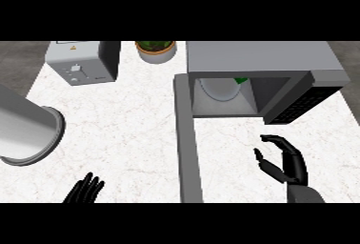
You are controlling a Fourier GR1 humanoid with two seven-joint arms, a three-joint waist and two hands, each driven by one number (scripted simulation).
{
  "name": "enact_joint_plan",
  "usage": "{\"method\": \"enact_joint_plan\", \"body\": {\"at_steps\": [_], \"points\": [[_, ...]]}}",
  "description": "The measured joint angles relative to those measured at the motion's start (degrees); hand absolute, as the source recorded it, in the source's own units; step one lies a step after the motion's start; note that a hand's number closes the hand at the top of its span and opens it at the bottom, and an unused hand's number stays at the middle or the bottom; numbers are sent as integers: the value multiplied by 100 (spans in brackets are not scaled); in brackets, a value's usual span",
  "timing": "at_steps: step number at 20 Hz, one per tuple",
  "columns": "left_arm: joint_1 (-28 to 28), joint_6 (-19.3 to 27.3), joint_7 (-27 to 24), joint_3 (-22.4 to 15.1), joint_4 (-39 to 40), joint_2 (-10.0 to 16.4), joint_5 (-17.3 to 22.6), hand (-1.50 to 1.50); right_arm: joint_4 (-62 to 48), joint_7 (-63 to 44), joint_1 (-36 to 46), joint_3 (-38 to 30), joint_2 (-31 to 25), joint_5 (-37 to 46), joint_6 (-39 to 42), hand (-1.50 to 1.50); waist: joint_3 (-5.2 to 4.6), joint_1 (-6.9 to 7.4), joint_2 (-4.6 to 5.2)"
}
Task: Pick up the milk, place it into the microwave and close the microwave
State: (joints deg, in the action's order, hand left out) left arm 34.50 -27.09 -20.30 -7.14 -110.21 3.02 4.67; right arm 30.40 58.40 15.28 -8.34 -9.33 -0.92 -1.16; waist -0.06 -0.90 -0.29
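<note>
Right hand (287,164) hovers above the counter (119,124) in the lower right of the head view. Its fingers are relaxed and slightly bent, its thumb stands apart from them, and it holds nothing. It is in front of the microwave's dark side panel and not touching it. The left hand (85,190) rests at the lower edge, left of centre, with its fingers straight and spread upward.

The white marbled counter fills most of the view. The grey microwave (260,55) stands at its upper right with the cavity open. Its door (188,143) is swung out towards the lower edge and shows as a long grey strip between the two hands. A large metal cylinder (25,128) stands upright at the left edge, on its round base. A silver toaster (77,59) stands at the upper left, and just right of it is a potted plant (156,50) in a pale pot.

Inside the cavity sits a white rounded shape (219,89) with a small green piece (241,80) at its upper right. It could be the milk, but this view does not settle that.
</note>
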Motion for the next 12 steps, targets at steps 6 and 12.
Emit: {"method": "enact_joint_plan", "body": {"at_steps": [6,12], "points": [[-604,186,62,-475,335,-62,-830,150,826,-227,-749,-141,-416,-374,482,-150,1,5,6],[-1273,609,290,-838,813,-222,-1105,150,1639,-475,-1491,-387,-769,-845,993,-150,1,31,16]]}}
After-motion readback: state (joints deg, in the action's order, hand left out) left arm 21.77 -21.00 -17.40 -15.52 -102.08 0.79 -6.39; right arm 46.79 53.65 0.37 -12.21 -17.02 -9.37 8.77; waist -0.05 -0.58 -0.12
